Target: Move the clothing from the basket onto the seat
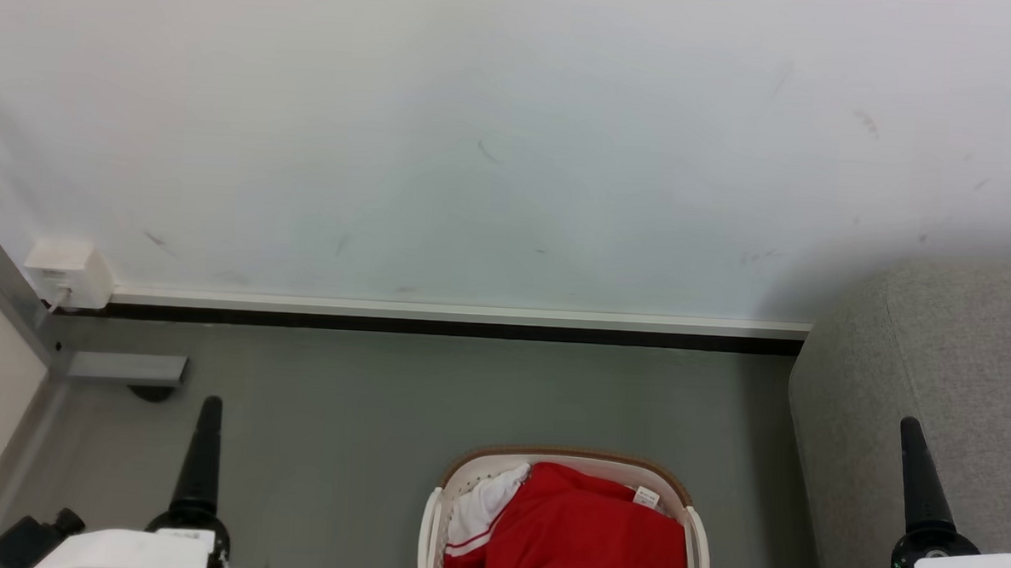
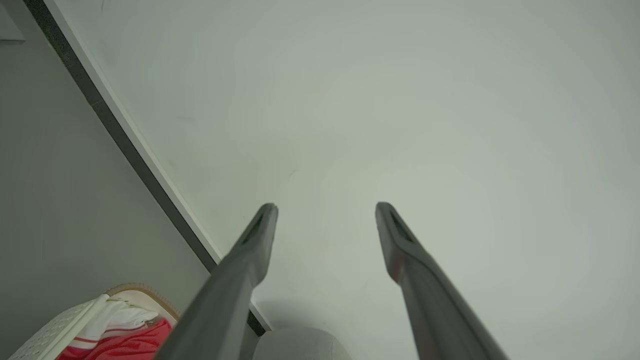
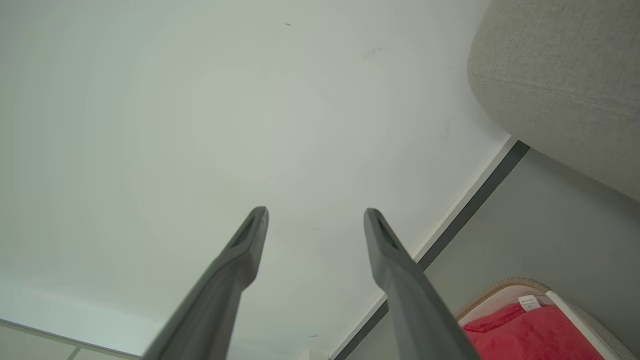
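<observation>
Left of the basket (image 1: 568, 454) we hold our left tool (image 2: 326, 211), fingers spread. The clothing (image 1: 584, 535) lies inside the basket. Right of the basket stand the seat (image 1: 946, 363) and our right tool (image 3: 316, 216), likewise spread.

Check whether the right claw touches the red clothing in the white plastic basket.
Apart. The head view shows bare grey floor between the right claw and the red clothing.

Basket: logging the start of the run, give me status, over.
Left gripper open, empty. Right gripper open, empty. Clothing in basket, untouched; seat to the right. No obstruction seen.
</observation>
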